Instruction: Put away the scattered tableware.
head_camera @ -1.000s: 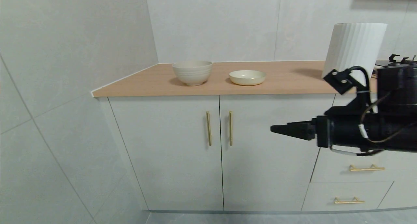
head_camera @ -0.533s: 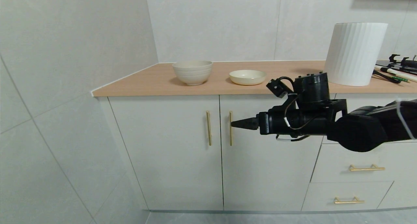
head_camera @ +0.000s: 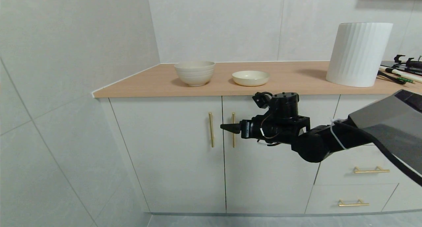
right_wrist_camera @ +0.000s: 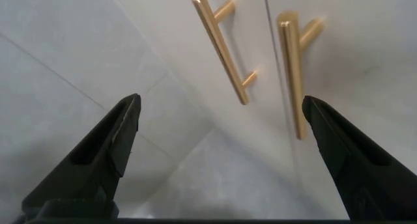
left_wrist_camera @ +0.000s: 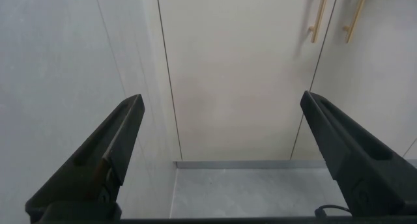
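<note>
A white ribbed container (head_camera: 358,53) is standing on the wooden countertop (head_camera: 296,80). Dark utensils (head_camera: 392,78) are lying just beside it, above two gold-handled drawers (head_camera: 356,192).

The deep ribbed ceramic bowl (head_camera: 195,73) is beige, banded with faint horizontal rings. The shallow round dish (head_camera: 250,78) is cream. The wooden counter (head_camera: 296,83) is light tan. The tall fluted cylinder (head_camera: 358,53) is white with vertical ridges. The cabinet doors (head_camera: 171,161) are off-white, their bar handles (head_camera: 211,129) brass-gold. The right claw (head_camera: 224,126) is matte black.
</note>
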Controlling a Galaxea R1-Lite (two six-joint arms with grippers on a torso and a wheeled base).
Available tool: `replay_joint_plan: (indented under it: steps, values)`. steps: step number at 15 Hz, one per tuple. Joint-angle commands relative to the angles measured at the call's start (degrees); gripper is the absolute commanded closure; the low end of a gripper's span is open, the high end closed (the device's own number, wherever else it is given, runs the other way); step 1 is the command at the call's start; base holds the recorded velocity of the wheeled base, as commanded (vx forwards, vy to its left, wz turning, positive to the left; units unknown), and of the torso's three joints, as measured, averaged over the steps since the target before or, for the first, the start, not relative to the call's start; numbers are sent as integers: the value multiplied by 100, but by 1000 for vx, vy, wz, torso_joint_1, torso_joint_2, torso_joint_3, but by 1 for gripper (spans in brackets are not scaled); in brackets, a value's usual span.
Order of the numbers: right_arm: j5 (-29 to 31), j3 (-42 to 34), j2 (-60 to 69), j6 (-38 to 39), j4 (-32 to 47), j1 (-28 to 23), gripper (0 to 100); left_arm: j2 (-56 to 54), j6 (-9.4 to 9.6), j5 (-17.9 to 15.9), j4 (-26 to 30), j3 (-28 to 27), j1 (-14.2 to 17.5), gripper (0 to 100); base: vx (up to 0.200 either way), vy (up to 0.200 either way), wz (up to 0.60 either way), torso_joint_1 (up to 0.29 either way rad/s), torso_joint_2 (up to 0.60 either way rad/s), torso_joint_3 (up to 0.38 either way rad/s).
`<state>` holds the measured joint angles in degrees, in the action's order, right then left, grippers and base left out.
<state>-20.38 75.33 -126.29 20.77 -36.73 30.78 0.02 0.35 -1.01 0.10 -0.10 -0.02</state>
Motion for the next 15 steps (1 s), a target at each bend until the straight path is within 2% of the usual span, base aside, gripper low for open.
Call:
replay_joint_plan:
  steps: [1, 7, 10, 15]
  values:
    - [-1, 228, -343, 173, -10, 42, 0, -2, 0, -4, -1, 1, -6, 0, 0, 0, 0, 0, 0, 0]
    - [61, 298, -414, 349, -291, 7, 0, -2, 0, 5, -1, 1, 2, 0, 0, 0, 0, 0, 0, 0]
    - [228, 290, -370, 340, -335, -37, 0, -2, 0, -4, -1, 1, 2, 0, 200, 0, 0, -1, -1, 7]
    - [210, 246, -457, 331, -282, 7, 0, -2, -9, 5, -1, 1, -6, 0, 0, 0, 0, 0, 0, 0]
